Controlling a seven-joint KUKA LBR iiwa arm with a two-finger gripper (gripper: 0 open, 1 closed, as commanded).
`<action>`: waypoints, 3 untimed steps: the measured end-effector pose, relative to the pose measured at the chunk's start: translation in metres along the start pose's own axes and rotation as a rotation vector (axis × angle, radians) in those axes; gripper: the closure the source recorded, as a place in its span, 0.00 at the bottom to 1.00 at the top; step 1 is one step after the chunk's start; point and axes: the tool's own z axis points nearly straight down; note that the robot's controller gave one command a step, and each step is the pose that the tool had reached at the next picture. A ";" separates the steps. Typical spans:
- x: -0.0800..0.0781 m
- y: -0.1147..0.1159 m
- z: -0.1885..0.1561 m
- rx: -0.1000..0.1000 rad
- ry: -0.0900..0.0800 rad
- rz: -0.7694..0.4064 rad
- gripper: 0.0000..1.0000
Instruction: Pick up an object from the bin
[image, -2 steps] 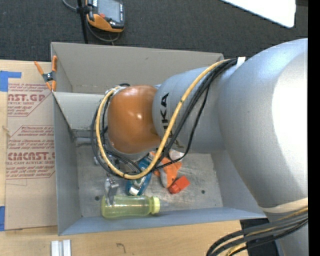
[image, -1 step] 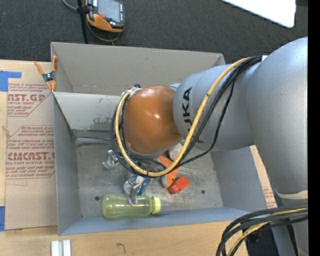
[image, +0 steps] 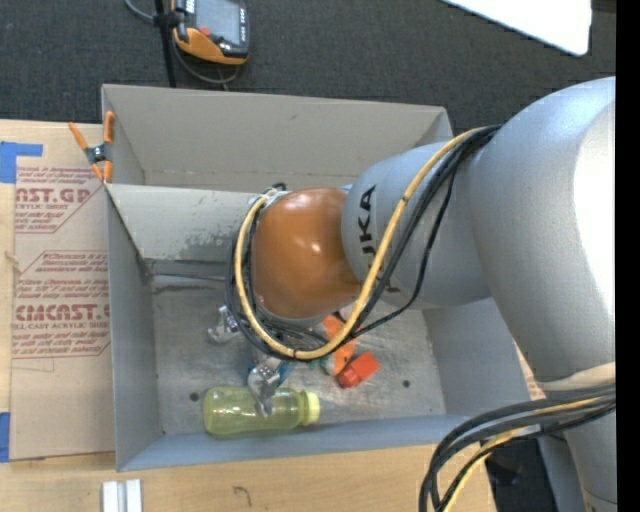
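Note:
My gripper (image: 244, 354) hangs under the arm's orange cover in the front left part of the bin. Its two metal fingers stand apart, open, with nothing between them. One fingertip (image: 265, 388) is right at the top side of a yellow-green translucent bottle (image: 258, 411), which lies on its side along the front wall. The other fingertip (image: 222, 325) is further back and to the left, over bare floor. A small orange block (image: 356, 369) lies to the right of the gripper, in full view.
Another orange piece (image: 334, 326) peeks out beneath the arm behind the block, with a small greenish bit (image: 325, 363) next to it. The arm and its cables cover the bin's right and middle. Bare floor shows at the left.

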 end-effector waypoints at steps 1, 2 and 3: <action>-0.006 -0.004 0.003 0.005 -0.013 0.007 0.00; -0.011 -0.008 -0.001 0.013 -0.040 0.006 0.00; -0.011 -0.008 -0.001 0.013 -0.040 0.006 0.00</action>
